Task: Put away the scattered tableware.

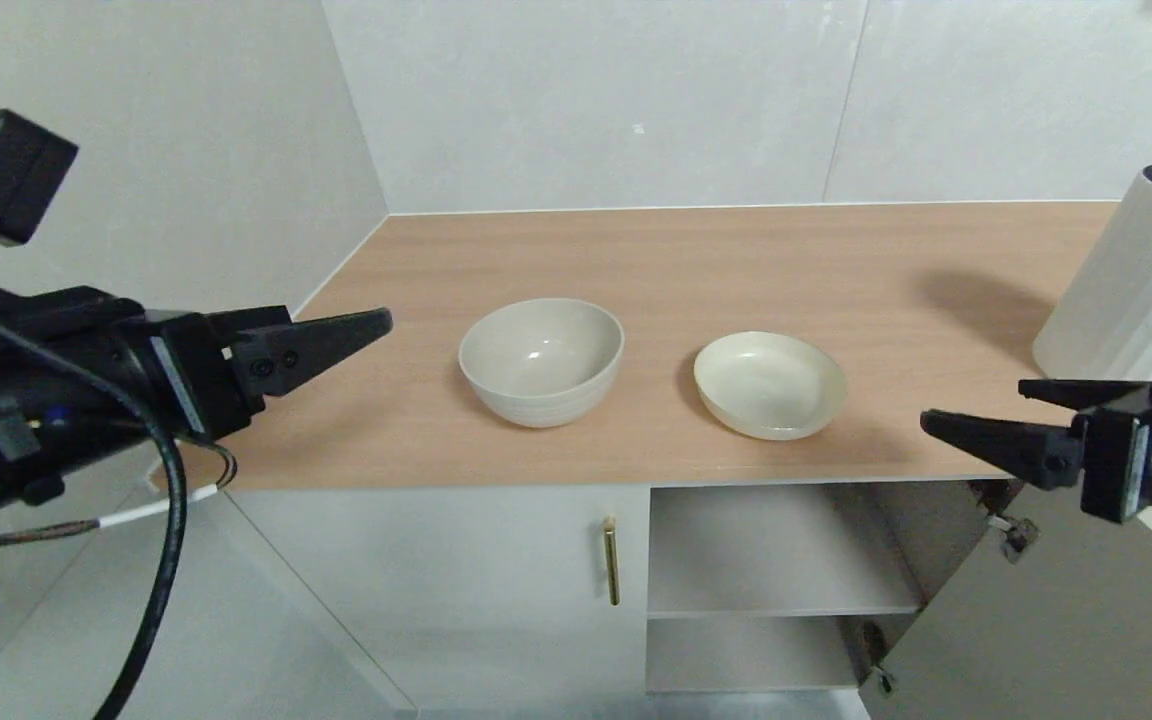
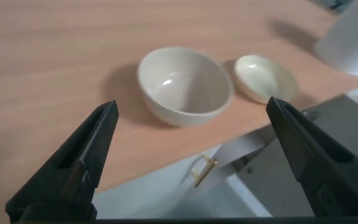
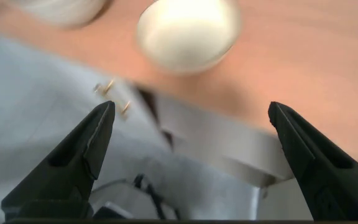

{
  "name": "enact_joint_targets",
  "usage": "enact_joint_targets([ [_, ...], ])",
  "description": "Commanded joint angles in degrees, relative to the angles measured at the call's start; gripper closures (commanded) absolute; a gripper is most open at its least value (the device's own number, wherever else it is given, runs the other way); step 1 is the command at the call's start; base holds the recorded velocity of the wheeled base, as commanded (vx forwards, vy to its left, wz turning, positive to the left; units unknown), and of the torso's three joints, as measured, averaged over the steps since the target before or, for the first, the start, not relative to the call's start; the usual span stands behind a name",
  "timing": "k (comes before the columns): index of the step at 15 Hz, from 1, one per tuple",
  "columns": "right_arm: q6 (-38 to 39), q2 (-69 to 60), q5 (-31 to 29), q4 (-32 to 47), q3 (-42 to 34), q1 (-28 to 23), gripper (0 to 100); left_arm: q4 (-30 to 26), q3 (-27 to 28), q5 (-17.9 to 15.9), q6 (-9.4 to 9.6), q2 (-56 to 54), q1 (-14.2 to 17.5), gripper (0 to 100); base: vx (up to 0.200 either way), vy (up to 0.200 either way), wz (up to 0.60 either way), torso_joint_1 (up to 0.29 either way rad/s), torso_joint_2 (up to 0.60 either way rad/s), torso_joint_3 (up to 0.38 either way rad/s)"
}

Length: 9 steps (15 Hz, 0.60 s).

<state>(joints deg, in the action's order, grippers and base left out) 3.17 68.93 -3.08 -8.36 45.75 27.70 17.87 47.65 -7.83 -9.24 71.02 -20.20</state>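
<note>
Two pieces of tableware stand on the wooden counter (image 1: 736, 260): a deep cream bowl (image 1: 541, 360) (image 2: 185, 87) and, to its right, a shallow cream bowl (image 1: 771, 385) (image 2: 265, 78) (image 3: 187, 31). My left gripper (image 1: 376, 325) (image 2: 190, 113) hangs open over the counter's left end, left of the deep bowl and apart from it. My right gripper (image 1: 976, 405) (image 3: 191, 109) is open too, hovering off the counter's front edge to the right of the shallow bowl. Neither holds anything.
A tall white ribbed container (image 1: 1126, 290) stands at the counter's right end. Below the counter, the right cabinet compartment (image 1: 776, 560) stands open with bare shelves, its door (image 1: 1036, 620) swung out right. The left door has a gold handle (image 1: 611, 560). Walls close off the left and back.
</note>
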Motion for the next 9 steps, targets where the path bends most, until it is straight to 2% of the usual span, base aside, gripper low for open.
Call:
enact_joint_targets([
  [1,2.89,9.65,-4.30,6.52,9.88,-1.77,0,-9.61,10.00,4.49,0.10,6.32,-0.02,0,0.000,0.000,0.00,0.000,0.00,0.000],
  [2,6.41,12.64,-5.00,7.31,12.43,-1.86,0,-15.67,13.87,6.68,0.10,7.55,-0.19,0,0.000,0.000,0.00,0.000,0.00,0.000],
  [4,10.37,15.27,-7.55,7.22,13.57,-1.95,0,-23.23,17.47,8.35,-0.08,9.22,-1.51,0,0.000,0.000,0.00,0.000,0.00,0.000],
  [5,10.54,15.27,-9.22,7.22,13.57,-1.86,0,-22.97,17.47,9.32,-0.69,10.10,-1.95,0,0.000,0.000,0.00,0.000,0.00,0.000],
  [6,10.63,14.83,-10.63,7.13,13.49,-1.86,0,-21.83,17.56,11.52,-2.36,11.59,-2.74,0,0.000,0.000,0.00,0.000,0.00,0.000],
  [8,10.63,13.43,-12.30,7.13,13.40,-1.86,0,-16.20,17.47,17.41,-5.44,16.08,-4.94,0,0.000,0.000,0.00,0.000,0.00,0.000],
  [9,10.63,13.16,-12.38,7.13,13.49,-1.77,0,-13.74,17.39,20.22,-6.14,18.45,-6.52,0,0.000,0.000,0.00,0.000,0.00,0.000],
])
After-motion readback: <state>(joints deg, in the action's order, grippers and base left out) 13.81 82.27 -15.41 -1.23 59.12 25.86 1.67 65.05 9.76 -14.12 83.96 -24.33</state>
